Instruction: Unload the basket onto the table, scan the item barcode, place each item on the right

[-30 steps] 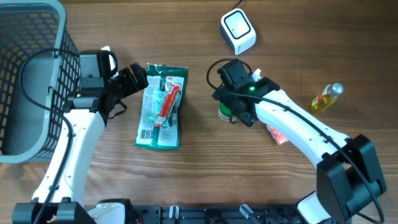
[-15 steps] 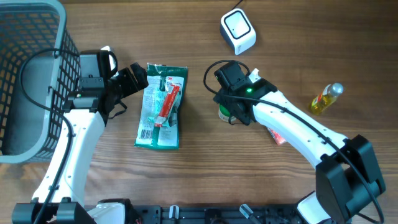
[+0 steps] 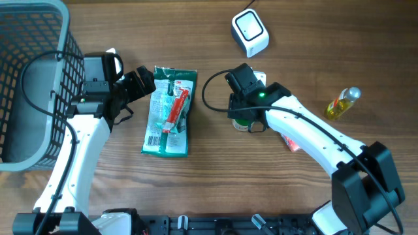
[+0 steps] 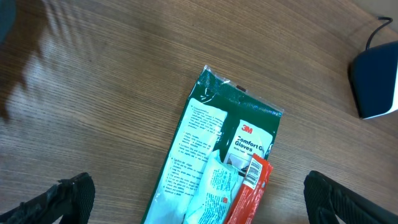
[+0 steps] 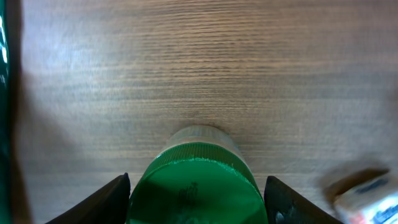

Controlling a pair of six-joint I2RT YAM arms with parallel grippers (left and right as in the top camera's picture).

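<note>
Right tool (image 5: 197, 185) straddles the jar (image 5: 198, 202), grip unclear; pinch it squarely, then lift toward the scanner (image 3: 250, 32) at 12 o'clock.

Grey basket (image 3: 66, 38) far left; glove packet (image 3: 168, 111) flat mid-table; yellow bottle (image 3: 342, 103) standing right.

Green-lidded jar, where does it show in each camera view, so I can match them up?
Overhead: green-lidded jar just right of centre, mostly hidden under the right arm.
Left wrist: not in view.
Right wrist: bottom centre, between the right gripper's fingers.
Shared landmark: pink packet, right of the jar in overhead and right wrist.
</note>
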